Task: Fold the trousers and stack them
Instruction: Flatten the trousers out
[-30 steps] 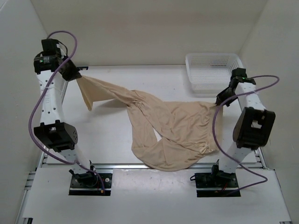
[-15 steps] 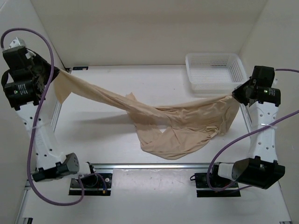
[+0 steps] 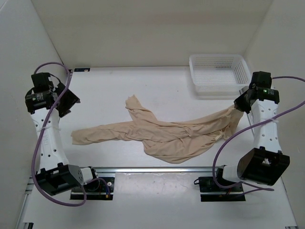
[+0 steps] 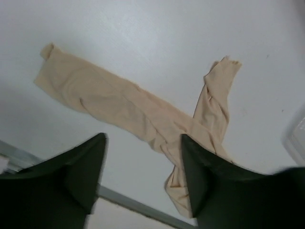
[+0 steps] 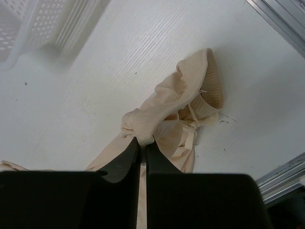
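The beige trousers (image 3: pixel 164 136) lie spread across the middle of the table, one leg reaching left to a cuff (image 3: pixel 78 137), the other pointing toward the back (image 3: pixel 132 102). My left gripper (image 3: pixel 71 101) hangs above the table's left side, open and empty; in its wrist view the trousers (image 4: pixel 109 102) lie flat below the two dark fingers (image 4: pixel 90 167). At the right, my right gripper (image 3: pixel 237 106) is shut on the trousers' waist end, which it holds lifted off the table. In the right wrist view, bunched fabric (image 5: pixel 147 126) is pinched at the fingertips (image 5: pixel 141 143).
A white mesh basket (image 3: pixel 218 74) stands at the back right corner, close to the right gripper. An aluminium rail (image 3: pixel 157 169) runs along the near table edge. White walls enclose the left, back and right sides.
The left gripper has opened and let go of the trouser leg, which dropped flat onto the table. The left arm moved down and toward the near table edge. The right gripper still holds the waist end.
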{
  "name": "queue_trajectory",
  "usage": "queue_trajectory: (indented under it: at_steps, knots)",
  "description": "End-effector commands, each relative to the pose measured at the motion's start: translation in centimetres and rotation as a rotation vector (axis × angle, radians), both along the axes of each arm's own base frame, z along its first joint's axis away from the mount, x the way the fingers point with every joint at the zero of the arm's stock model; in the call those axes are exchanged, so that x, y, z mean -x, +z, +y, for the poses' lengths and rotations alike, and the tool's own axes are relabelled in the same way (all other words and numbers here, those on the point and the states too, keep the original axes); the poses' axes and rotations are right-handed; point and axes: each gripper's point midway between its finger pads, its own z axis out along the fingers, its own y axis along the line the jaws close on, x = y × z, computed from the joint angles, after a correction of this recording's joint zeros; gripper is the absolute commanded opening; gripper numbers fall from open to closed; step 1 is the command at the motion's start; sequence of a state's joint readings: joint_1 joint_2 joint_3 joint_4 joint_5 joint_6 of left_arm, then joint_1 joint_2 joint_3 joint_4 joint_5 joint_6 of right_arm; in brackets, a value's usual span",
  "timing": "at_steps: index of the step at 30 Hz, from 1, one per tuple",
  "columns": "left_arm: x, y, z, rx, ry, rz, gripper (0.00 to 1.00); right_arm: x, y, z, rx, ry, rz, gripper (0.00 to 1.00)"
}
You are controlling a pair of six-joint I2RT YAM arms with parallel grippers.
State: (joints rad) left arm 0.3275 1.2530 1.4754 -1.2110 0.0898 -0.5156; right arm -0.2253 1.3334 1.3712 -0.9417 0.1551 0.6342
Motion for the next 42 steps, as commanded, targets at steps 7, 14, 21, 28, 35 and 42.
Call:
queue_trajectory:
  at_steps: [7,14,21,28,35,42]
  knots:
    - [-5.8,-6.1,1.3,0.034,-0.039,0.109,0.15,-1.5,-0.3,0.4,-0.024,0.045,-0.038,0.0]
    - [-5.1,-15.2,0.4,0.111,-0.031,0.344,0.58,-2.0,-1.0,0.6,-0.036,0.065,-0.029,0.0]
    - [-4.0,-19.6,-3.2,0.132,-0.139,0.458,0.55,-2.7,-1.8,1.0,-0.066,0.082,-0.013,0.0]
    - [-3.7,-22.1,-5.6,0.117,-0.193,0.534,0.45,-2.7,-1.8,1.0,-0.066,0.082,-0.013,0.0]
    - [-5.3,-21.2,-6.6,0.126,-0.234,0.492,0.11,-2.4,-1.6,1.0,-0.063,0.082,-0.022,0.0]
    - [-5.8,-15.1,-6.5,0.037,-0.262,0.391,0.11,-2.4,-0.3,1.0,-0.055,0.083,-0.051,0.0]
